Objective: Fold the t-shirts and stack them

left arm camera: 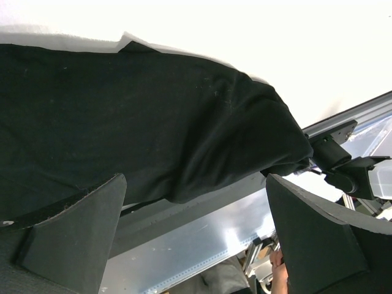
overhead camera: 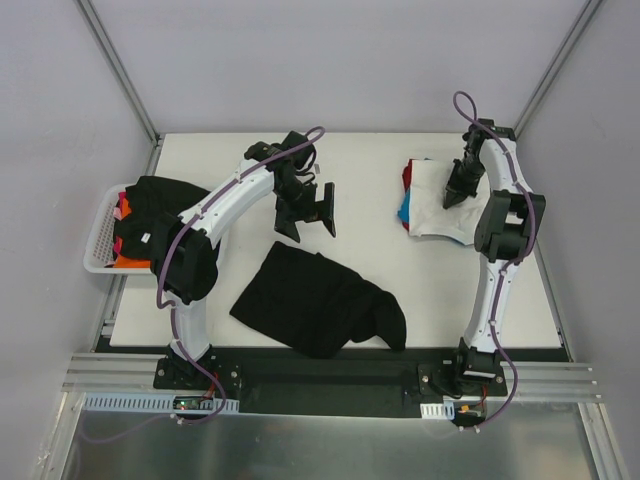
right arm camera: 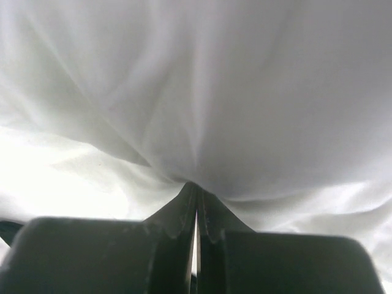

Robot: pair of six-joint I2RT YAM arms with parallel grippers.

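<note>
A large black t-shirt (overhead camera: 310, 300) lies crumpled on the near middle of the table; in the left wrist view it (left arm camera: 153, 116) fills the upper part of the frame. My left gripper (overhead camera: 308, 212) (left arm camera: 195, 184) hangs open above the table just behind it, holding nothing. At the back right a white t-shirt (overhead camera: 435, 208) (right arm camera: 245, 92) tops a pile with red (overhead camera: 409, 175) and blue (overhead camera: 404, 212) edges showing. My right gripper (overhead camera: 450, 197) (right arm camera: 197, 187) is shut, its tips in a pucker of the white cloth.
A white mesh basket (overhead camera: 98, 235) at the table's left edge holds another black shirt (overhead camera: 165, 200) over an orange one (overhead camera: 125, 262). The metal rail (left arm camera: 214, 226) runs along the table's near edge. White walls close in the back and sides.
</note>
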